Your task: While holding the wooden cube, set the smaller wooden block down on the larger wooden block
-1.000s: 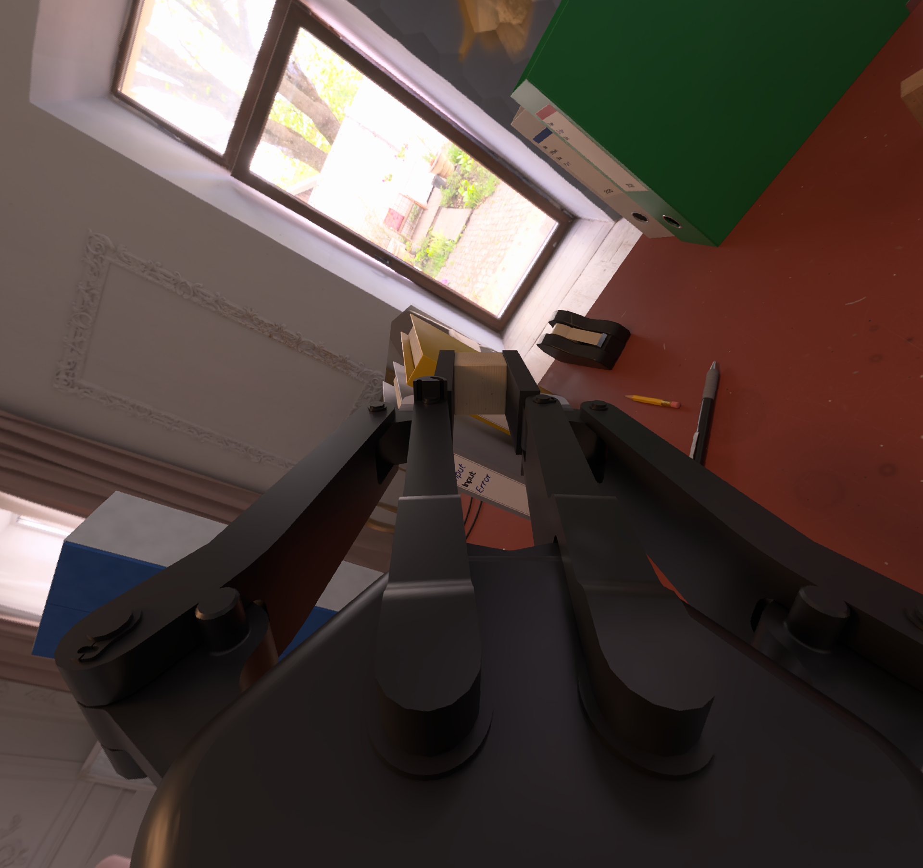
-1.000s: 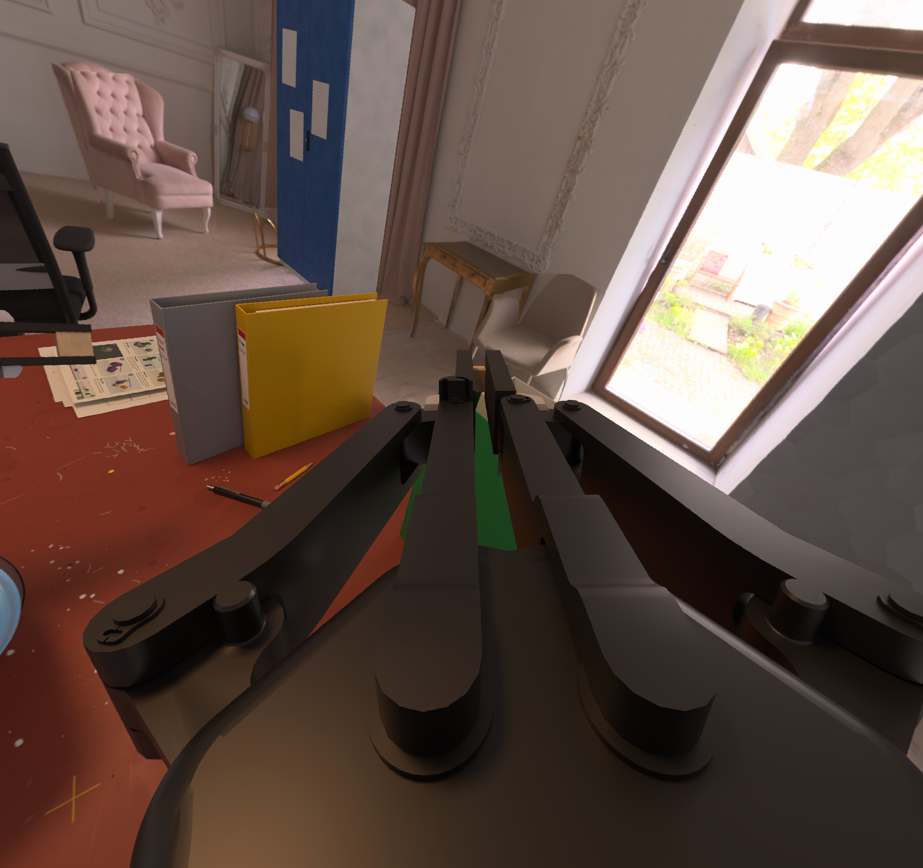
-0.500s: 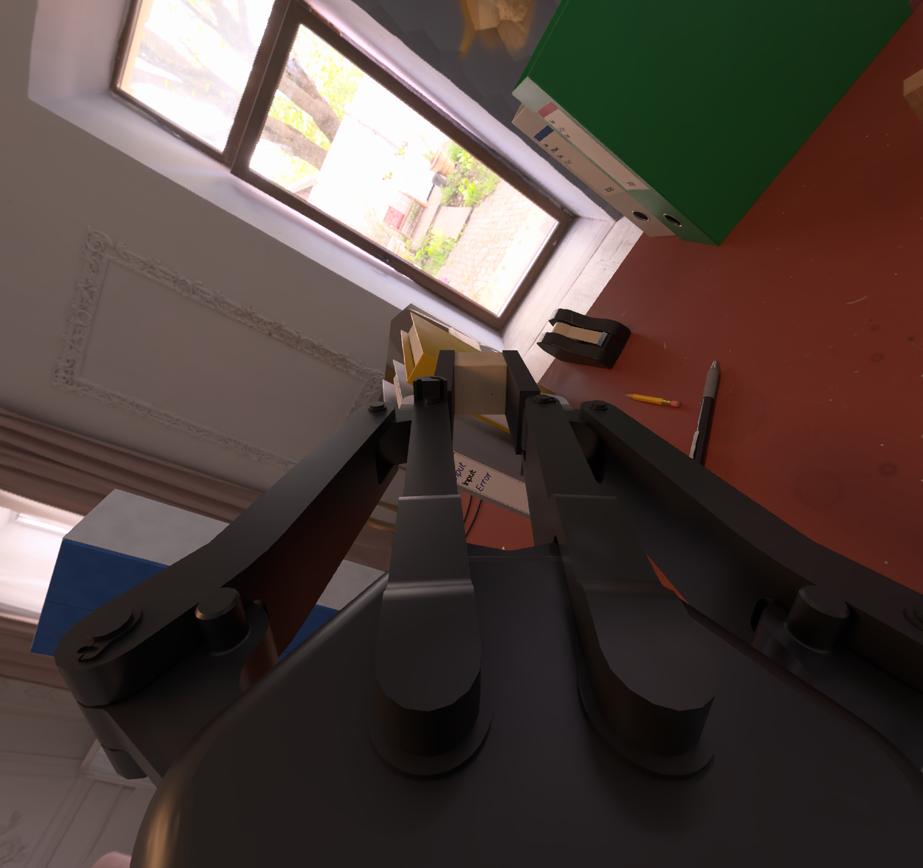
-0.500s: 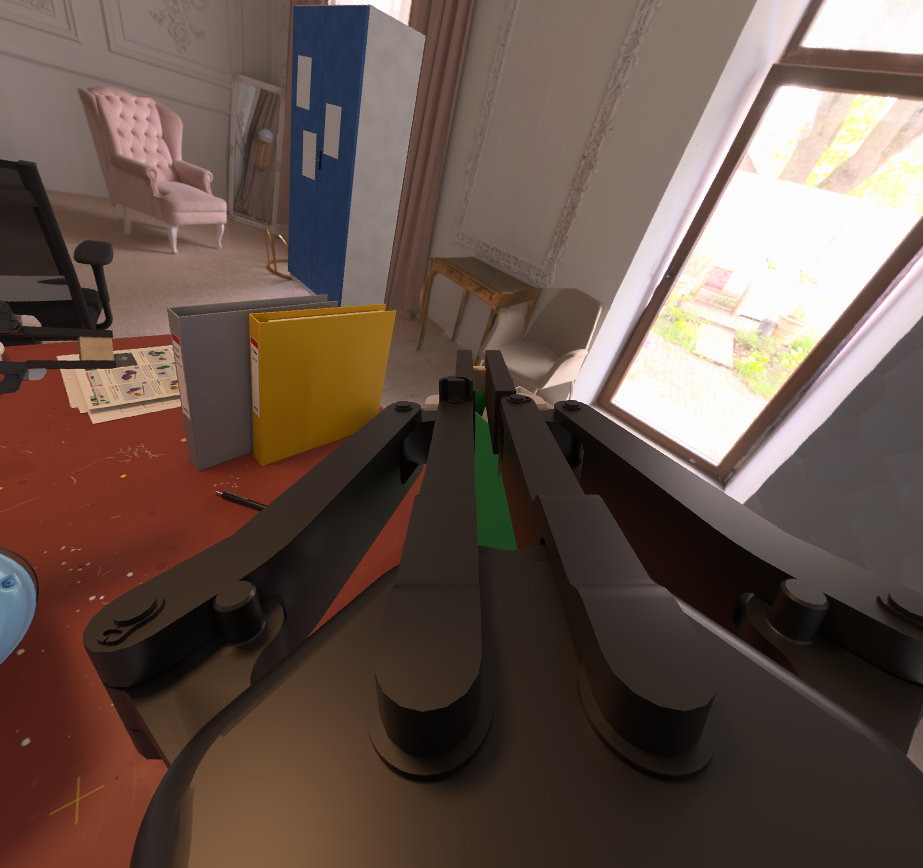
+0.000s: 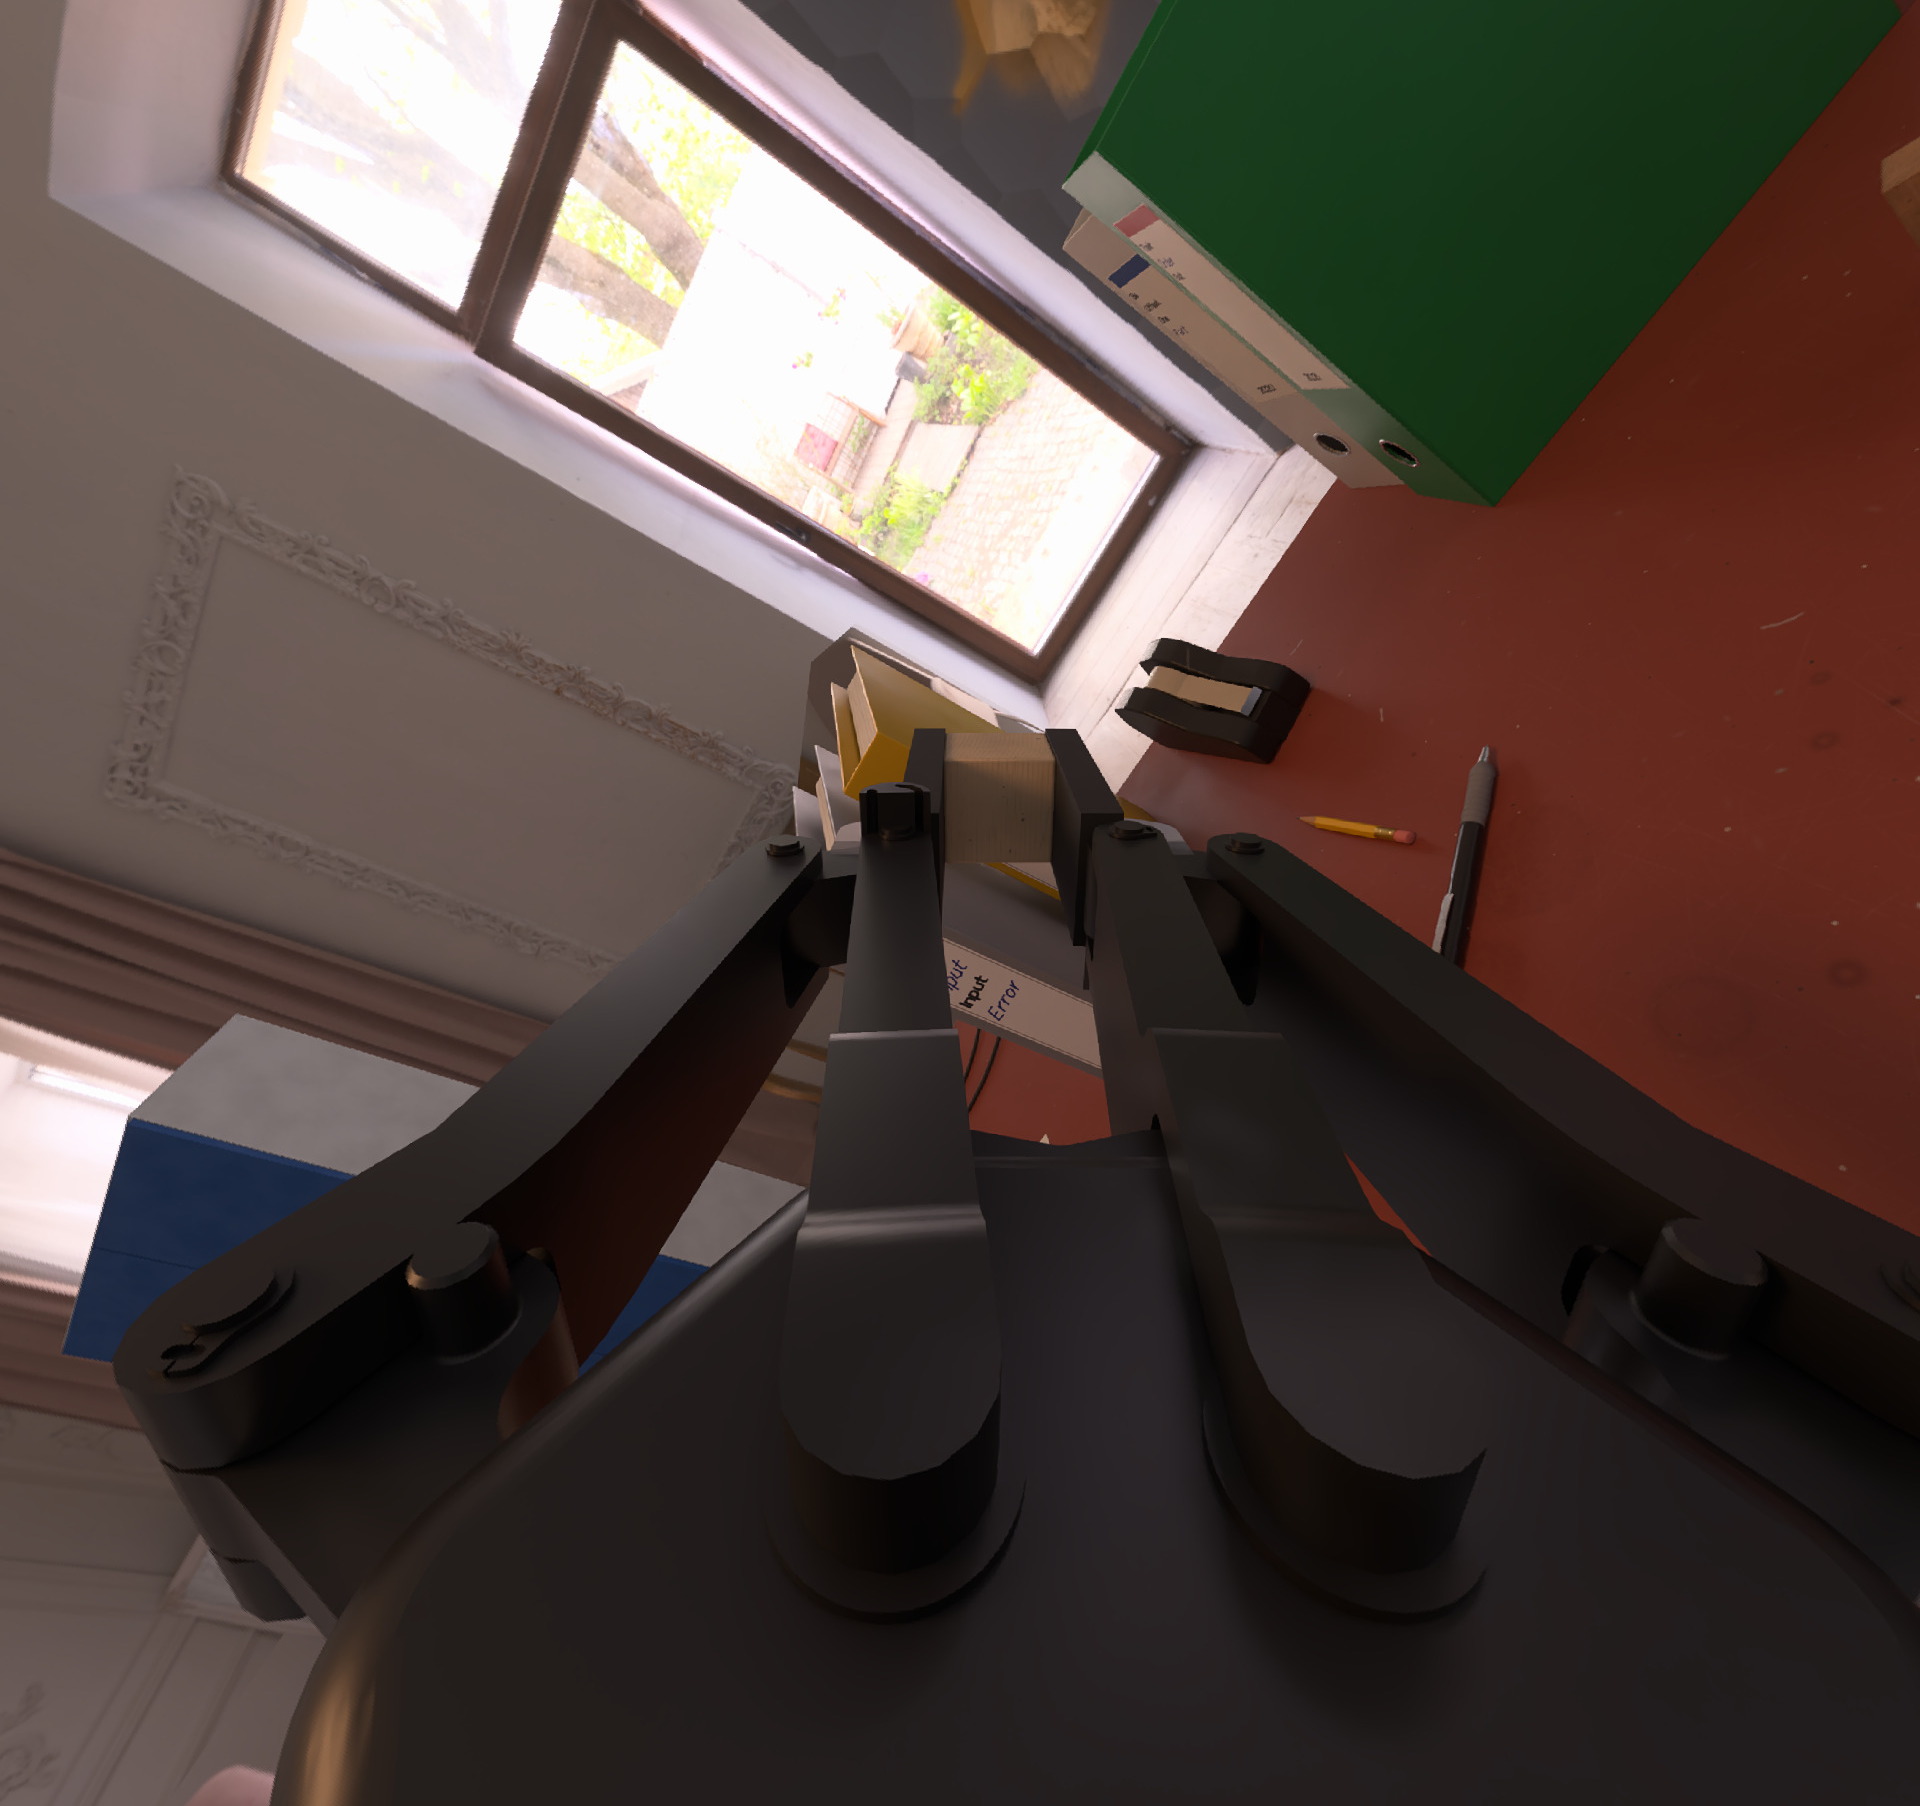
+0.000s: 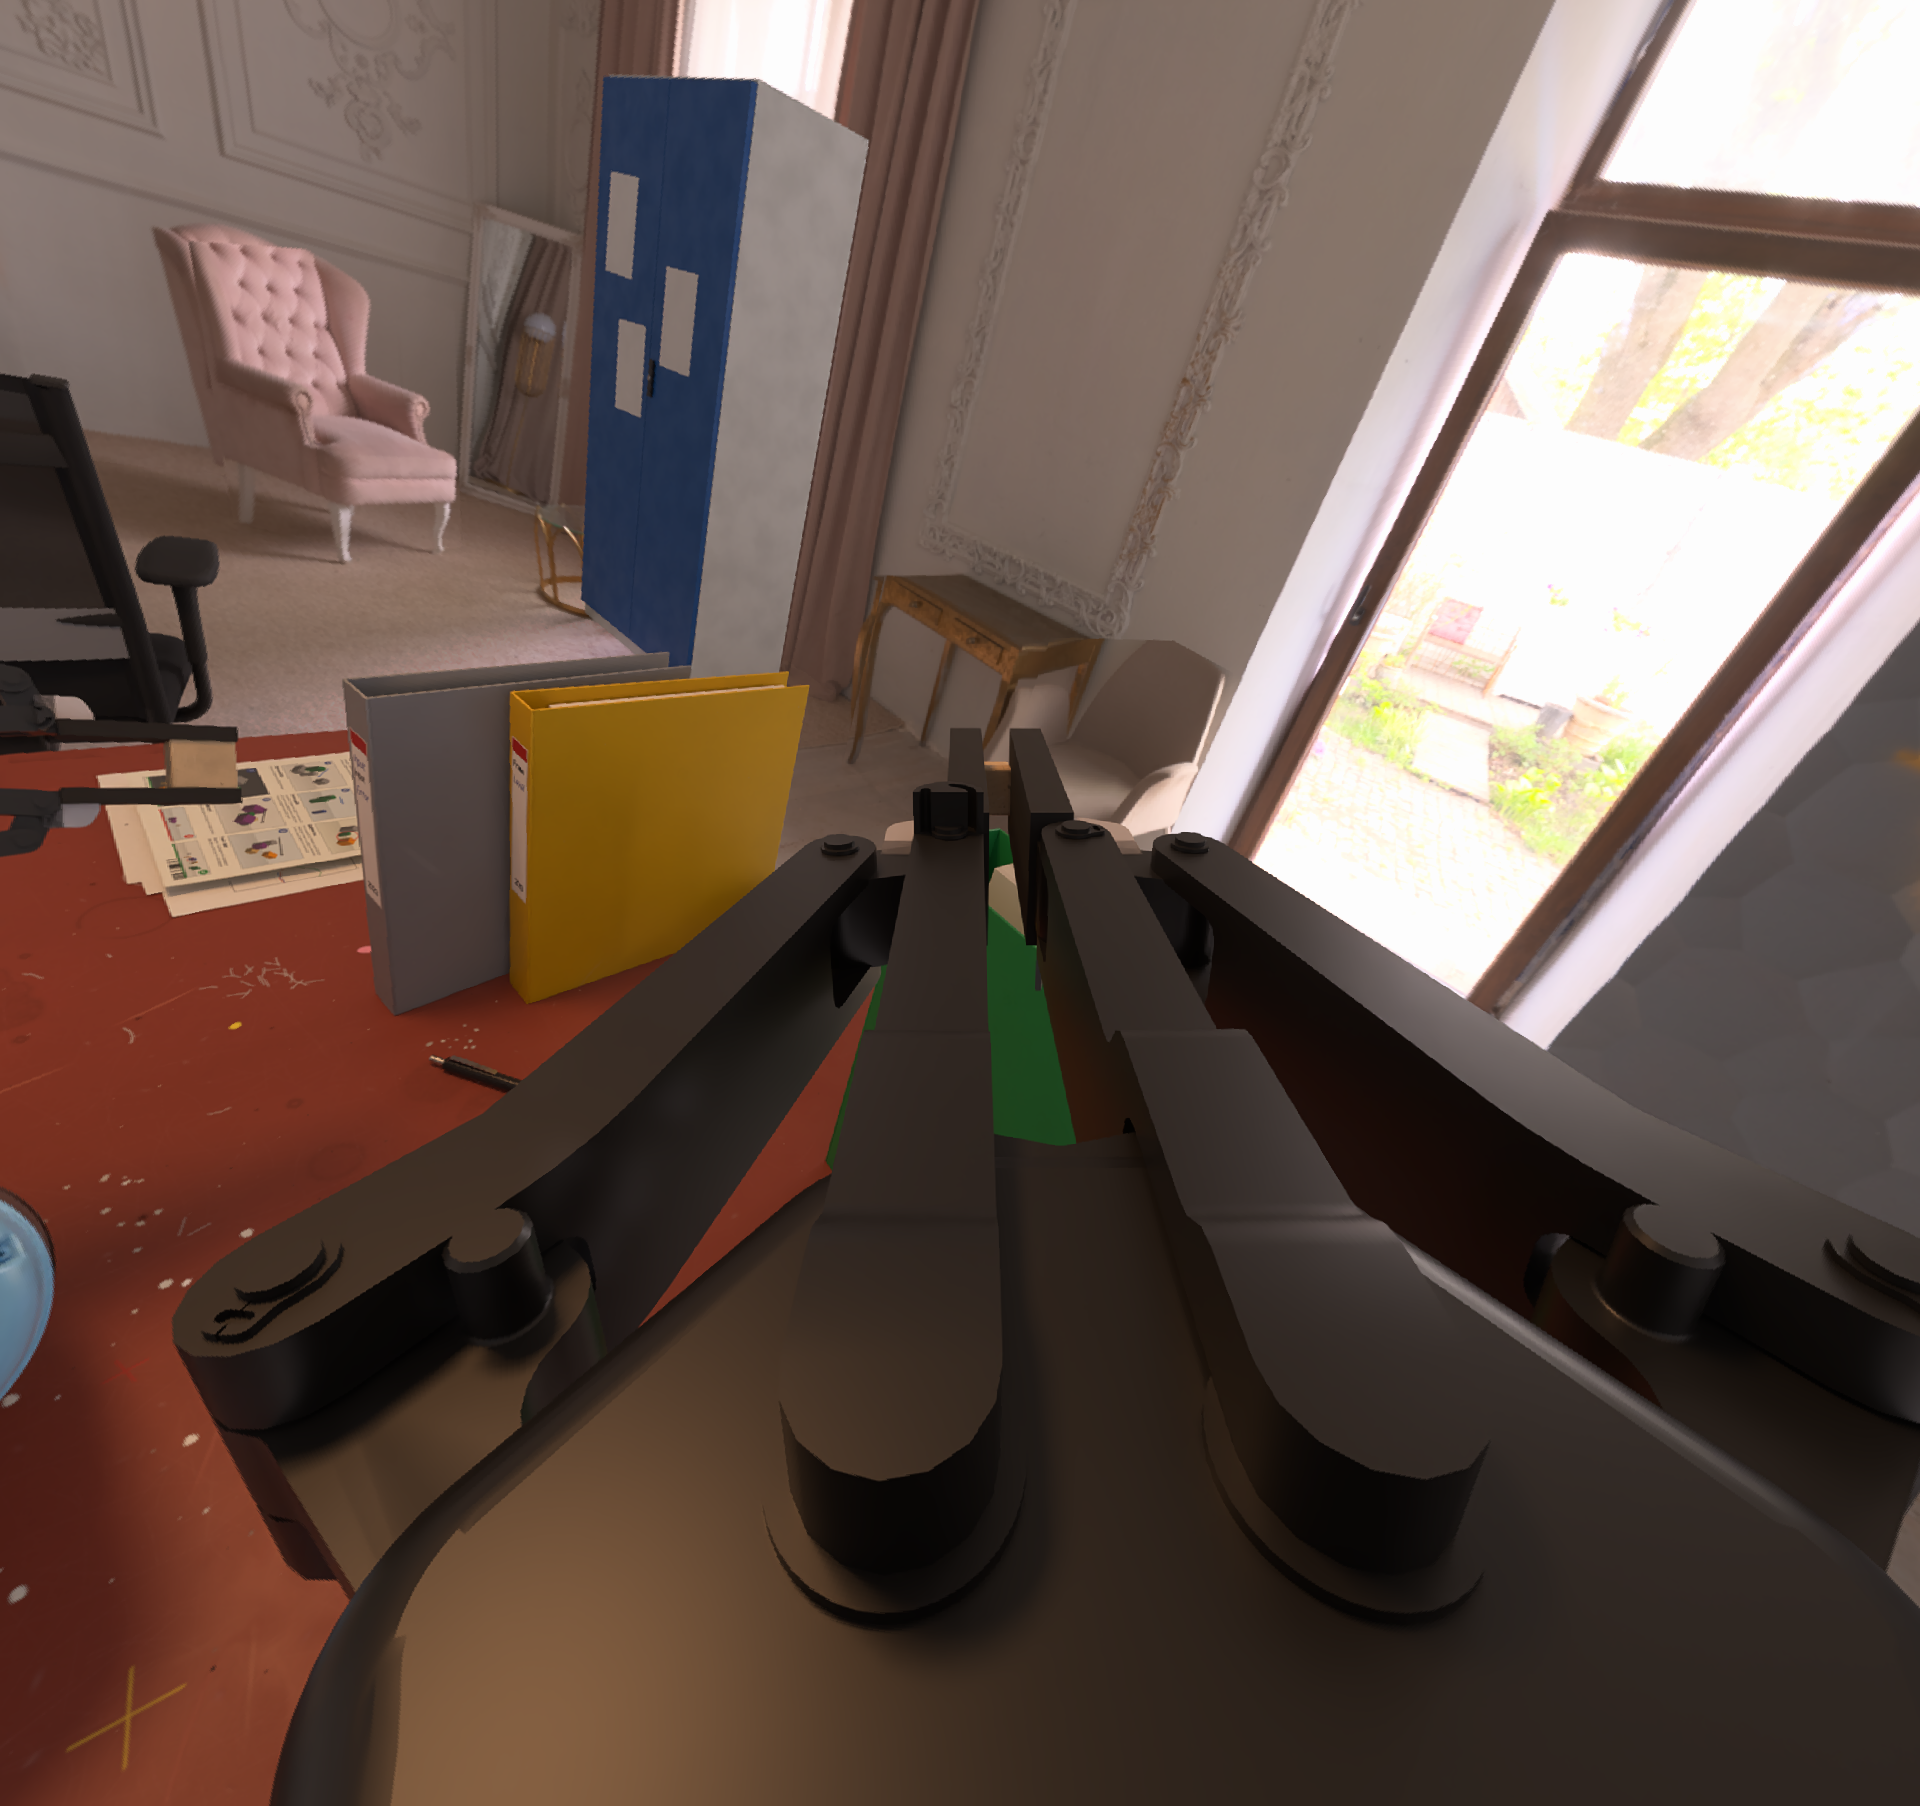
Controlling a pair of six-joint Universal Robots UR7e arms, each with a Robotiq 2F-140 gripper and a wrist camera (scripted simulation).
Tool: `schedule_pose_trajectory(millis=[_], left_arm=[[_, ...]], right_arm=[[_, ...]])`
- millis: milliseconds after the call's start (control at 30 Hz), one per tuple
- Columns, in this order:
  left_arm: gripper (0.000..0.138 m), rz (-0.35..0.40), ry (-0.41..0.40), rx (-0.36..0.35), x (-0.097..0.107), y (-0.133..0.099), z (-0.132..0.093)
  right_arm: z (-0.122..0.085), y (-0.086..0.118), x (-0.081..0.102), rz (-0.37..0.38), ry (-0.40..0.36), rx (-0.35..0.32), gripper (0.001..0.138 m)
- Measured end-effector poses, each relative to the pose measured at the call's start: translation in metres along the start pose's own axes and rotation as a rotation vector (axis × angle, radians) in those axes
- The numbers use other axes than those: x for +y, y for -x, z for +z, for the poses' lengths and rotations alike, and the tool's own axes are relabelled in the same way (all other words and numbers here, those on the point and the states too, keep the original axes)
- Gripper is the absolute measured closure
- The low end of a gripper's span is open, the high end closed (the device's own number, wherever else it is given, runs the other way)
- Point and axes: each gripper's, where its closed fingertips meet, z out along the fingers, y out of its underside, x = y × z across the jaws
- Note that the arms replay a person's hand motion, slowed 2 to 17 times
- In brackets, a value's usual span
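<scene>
In the left wrist view my left gripper [image 5: 995,769] is shut on the pale wooden cube [image 5: 997,816] and holds it above the red-brown table [image 5: 1621,738]. It also shows at the far left of the right wrist view [image 6: 156,769], with the cube [image 6: 203,764] between its fingers. My right gripper [image 6: 995,769] is raised, its jaws almost together. Only a thin tan sliver of the smaller wooden block [image 6: 997,771] shows between them. Another wooden block [image 5: 1907,187] lies on the table, cut off by the right edge of the left wrist view.
A green binder [image 5: 1455,146] stands on the table; it also shows below my right gripper [image 6: 1018,1029]. A tape dispenser [image 5: 1216,707], a pencil [image 5: 1356,828] and a pen [image 5: 1465,852] lie nearby. Grey [image 6: 436,821] and yellow [image 6: 644,821] binders stand beside papers [image 6: 239,831].
The right gripper has moved: the binders, the cabinet and the left gripper now sit lower in its view. The left gripper and cube have not moved.
</scene>
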Motion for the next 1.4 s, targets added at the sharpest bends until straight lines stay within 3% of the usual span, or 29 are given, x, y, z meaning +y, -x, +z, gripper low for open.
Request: schedule_pose_trajectory(millis=[600,1400], left_arm=[[0.113,0.010,-0.001,0.006,-0.002,-0.003,0.001],[0.113,0.016,-0.004,0.010,-0.004,-0.005,0.000]], right_arm=[[-0.012,-0.003,-0.020,-0.007,-0.030,0.015,0.132],[-0.017,0.000,-0.028,-0.040,-0.019,0.032,0.132]])
